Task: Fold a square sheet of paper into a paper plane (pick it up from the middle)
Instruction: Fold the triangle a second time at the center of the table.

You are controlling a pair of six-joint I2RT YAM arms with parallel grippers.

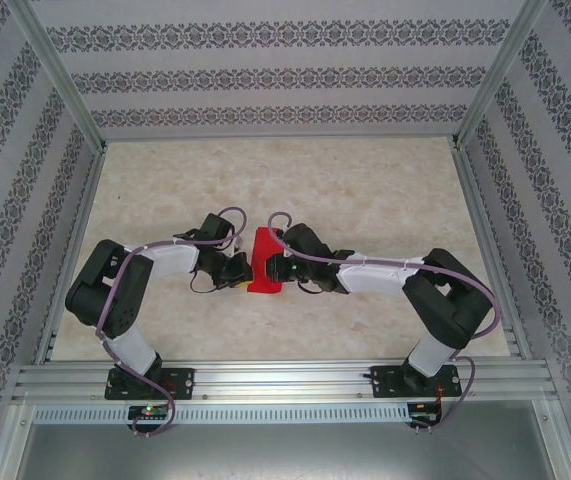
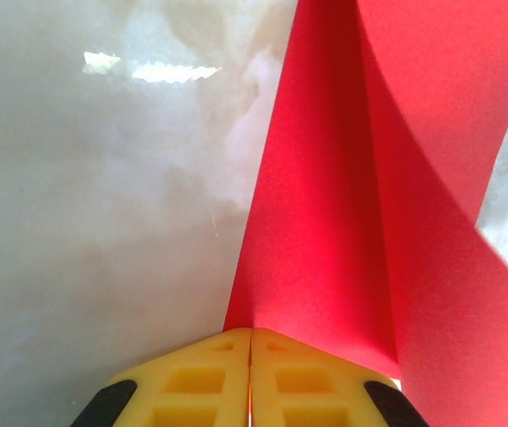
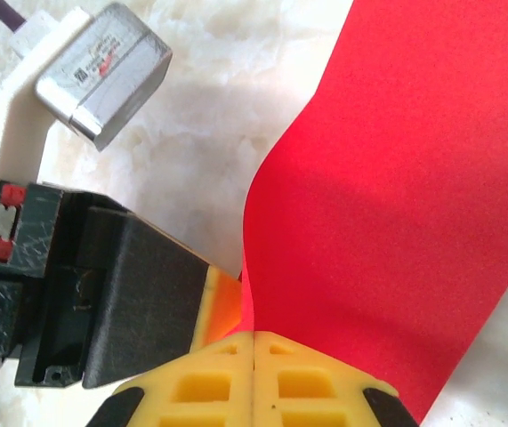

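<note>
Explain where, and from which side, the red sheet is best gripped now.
Probably the edge that the left gripper and right gripper pinch, side by side, each slanting down from its own side: the sheet stands curled up off the table, presenting that edge.

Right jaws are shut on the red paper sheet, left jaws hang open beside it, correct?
No. The left gripper has its jaws shut on the red paper sheet too, as the left wrist view shows. The right gripper is shut on it, as you said.
</note>
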